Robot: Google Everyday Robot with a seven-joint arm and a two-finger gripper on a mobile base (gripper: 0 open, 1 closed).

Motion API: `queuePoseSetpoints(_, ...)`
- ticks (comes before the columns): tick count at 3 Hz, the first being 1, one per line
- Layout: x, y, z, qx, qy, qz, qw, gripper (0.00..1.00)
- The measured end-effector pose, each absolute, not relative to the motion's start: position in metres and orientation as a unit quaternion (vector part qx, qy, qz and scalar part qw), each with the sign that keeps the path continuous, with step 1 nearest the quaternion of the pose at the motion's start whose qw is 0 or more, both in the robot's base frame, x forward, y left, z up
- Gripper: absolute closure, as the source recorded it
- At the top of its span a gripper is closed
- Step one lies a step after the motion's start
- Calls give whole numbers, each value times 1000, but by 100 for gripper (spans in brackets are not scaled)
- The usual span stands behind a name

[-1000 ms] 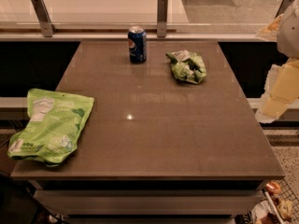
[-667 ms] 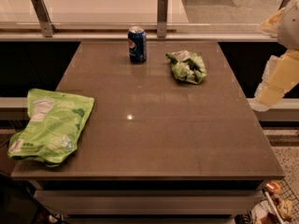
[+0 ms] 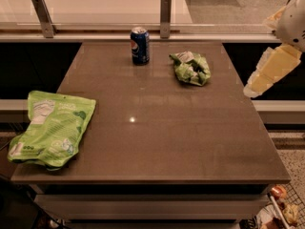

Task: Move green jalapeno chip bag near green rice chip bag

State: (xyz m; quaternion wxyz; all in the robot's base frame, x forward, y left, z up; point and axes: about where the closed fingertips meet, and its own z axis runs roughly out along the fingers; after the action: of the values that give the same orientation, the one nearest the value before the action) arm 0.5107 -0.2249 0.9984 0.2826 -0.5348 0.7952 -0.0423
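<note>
The green jalapeno chip bag [image 3: 191, 68] is small, wrinkled and dark green with white patches. It lies at the back right of the brown table [image 3: 157, 132]. The green rice chip bag [image 3: 51, 128] is a large flat light-green pouch at the table's front left, hanging slightly over the left edge. My gripper [image 3: 259, 80] is pale yellow and hangs in the air past the table's right edge, to the right of the jalapeno bag and apart from it. It holds nothing that I can see.
A blue soda can [image 3: 140, 45] stands upright at the back of the table, left of the jalapeno bag. A rail with two metal posts [image 3: 165, 16] runs behind the table. Some objects [image 3: 279, 209] sit in a wire basket at the lower right.
My gripper has moved left, closer to the table's right edge. Both bags and the can have not moved.
</note>
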Motion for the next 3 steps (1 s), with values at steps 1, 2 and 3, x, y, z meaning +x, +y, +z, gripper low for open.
queuePoseSetpoints(1, 544, -218, 988, -499, 809, -42, 308, 0)
queuePoseSetpoints(2, 583, -211, 977, -466, 817, -34, 337, 0)
queuePoseSetpoints(3, 622, -206, 965, -441, 821, -18, 361, 0)
